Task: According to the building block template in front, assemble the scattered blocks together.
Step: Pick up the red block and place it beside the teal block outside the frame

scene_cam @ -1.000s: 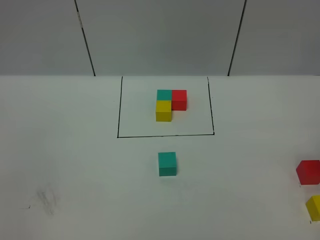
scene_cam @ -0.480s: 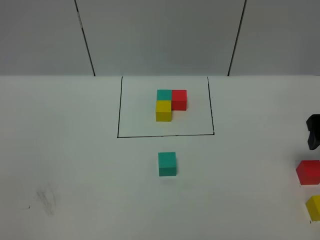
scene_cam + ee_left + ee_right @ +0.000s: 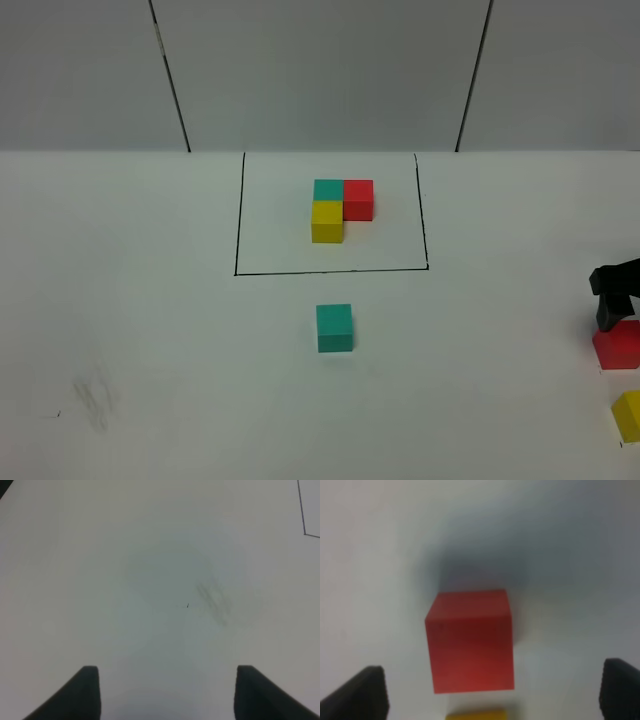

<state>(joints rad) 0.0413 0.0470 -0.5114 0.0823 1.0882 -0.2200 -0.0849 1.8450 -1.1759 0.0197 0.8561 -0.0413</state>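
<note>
Presently the white table (image 3: 140,330) carries everything under inspection.

Template (image 3: 340,205): three cubes stand inside a black-lined rectangle at the far middle of the table. They form an L, with teal at the corner, red touching it on the right of the overhead view, and yellow touching its near side.

Left gripper (image 3: 165,692): it hangs over bare table on the left side. Its jaws are apart with nothing between them. It takes no part in the work at hand.

Right gripper (image 3: 495,692): it sits at the right edge of the overhead view, low over the red cube (image 3: 618,348). Its jaws are released and spread wide, one finger on either side of the cube. No contact is visible.

Loose pieces:
- The teal cube (image 3: 335,328) sits alone just in front of the rectangle, well apart from the other two.
- The red cube lies at the far right.
- The yellow cube (image 3: 629,415) lies near the red cube on its near side, not touching it and partly cut off by the picture's edge.

Finding: no loose cubes are joined, so assembly is not yet begun. In my judgement the step in hand is the pick of the red cube. The next move calls for:
- a square descent;
- closing on opposite faces of the cube without nudging the yellow neighbour;
- carrying the red cube to the teal one and seating it flush against the side the template shows.
</note>
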